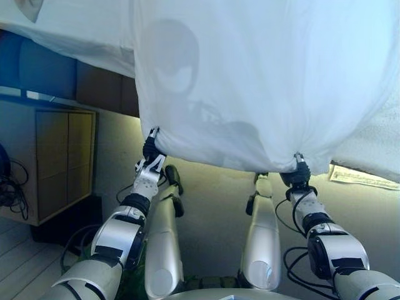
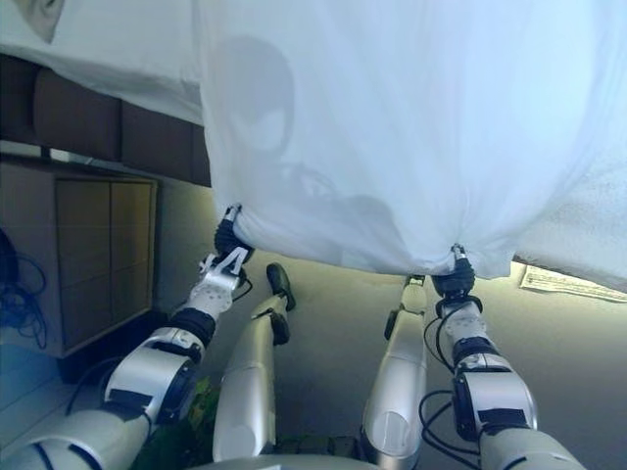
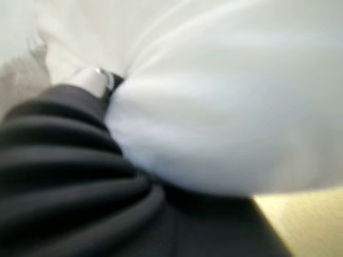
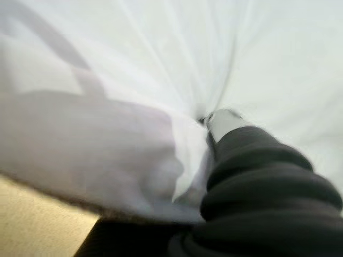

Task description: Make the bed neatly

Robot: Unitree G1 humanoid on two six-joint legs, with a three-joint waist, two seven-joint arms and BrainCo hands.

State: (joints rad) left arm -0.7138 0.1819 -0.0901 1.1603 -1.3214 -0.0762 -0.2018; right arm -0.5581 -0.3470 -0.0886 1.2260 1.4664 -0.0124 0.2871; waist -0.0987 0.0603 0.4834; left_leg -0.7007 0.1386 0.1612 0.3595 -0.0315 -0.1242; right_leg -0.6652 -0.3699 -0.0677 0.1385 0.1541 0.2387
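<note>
A thin white sheet point(image 1: 262, 81) hangs stretched in front of me and fills the upper part of both eye views. My left hand point(image 1: 152, 150) is shut on its lower left edge, the cloth bunched at the fingers. My right hand point(image 1: 297, 170) is shut on its lower right edge. Both arms reach out and hold the sheet by its lower edge. In the left wrist view the cloth point(image 3: 225, 107) bulges over the dark cover point(image 3: 59, 176). In the right wrist view the cloth point(image 4: 134, 107) gathers at the hand point(image 4: 225, 122).
A wooden cabinet point(image 1: 56, 162) stands at the left, with a dark low box point(image 1: 62, 225) at its foot. A white textured cover point(image 1: 375, 150) lies at the right, a printed paper point(image 1: 362, 177) below it. The floor point(image 1: 215, 206) is beige.
</note>
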